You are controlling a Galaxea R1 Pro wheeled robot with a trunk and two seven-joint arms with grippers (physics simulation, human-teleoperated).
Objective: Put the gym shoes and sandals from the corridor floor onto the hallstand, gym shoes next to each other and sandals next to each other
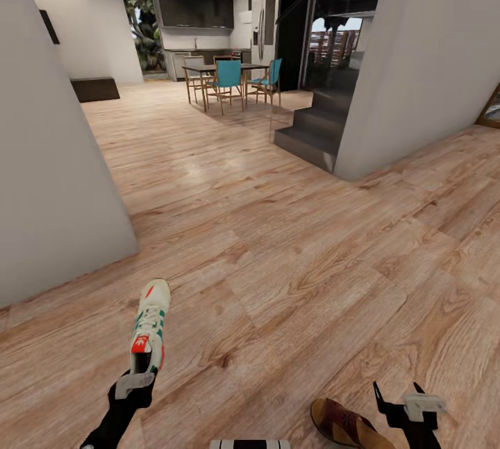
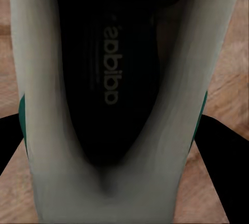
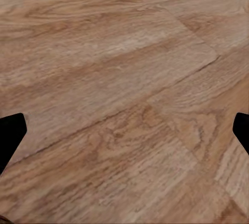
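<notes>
A brown sandal (image 1: 345, 425) lies on the corridor floor (image 1: 298, 261) just beside the wide-spread, empty right gripper (image 1: 397, 393), while the left gripper (image 1: 135, 383) grips a gym shoe (image 1: 149, 327) by its heel, toe pointing away.

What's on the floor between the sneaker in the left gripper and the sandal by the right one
Nothing: in the head view only bare wood floor lies between the gym shoe and the sandal.

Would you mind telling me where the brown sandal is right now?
In the head view the sandal lies on the wood floor at the bottom edge, right of centre, just beside the open right pincer.
</notes>
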